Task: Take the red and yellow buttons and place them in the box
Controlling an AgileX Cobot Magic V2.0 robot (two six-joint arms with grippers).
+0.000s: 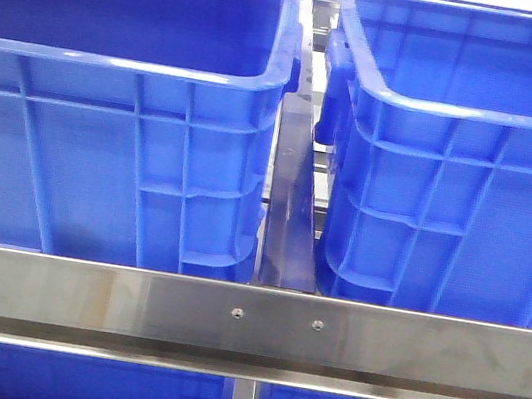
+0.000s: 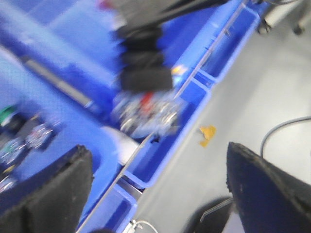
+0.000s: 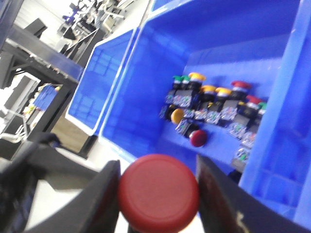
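Note:
In the right wrist view my right gripper (image 3: 156, 190) is shut on a red button (image 3: 159, 194), whose round cap fills the gap between the fingers. Beyond it, a blue crate (image 3: 146, 102) holds several push buttons with red, yellow and green caps. Among them a yellow button (image 3: 177, 115) and a dark red button (image 3: 198, 138) lie apart from the row. My left gripper (image 2: 158, 194) is open with nothing between its wide-apart pads, above blue bins and grey floor. The front view shows two big blue boxes, left (image 1: 125, 64) and right (image 1: 462, 114), and neither gripper.
A steel rail (image 1: 246, 323) crosses in front of the boxes. A second, empty blue crate (image 3: 104, 77) stands beside the one with the buttons. The left wrist view is blurred; it shows a black arm (image 2: 143, 68) over the bins and an orange scrap (image 2: 207, 134) on the floor.

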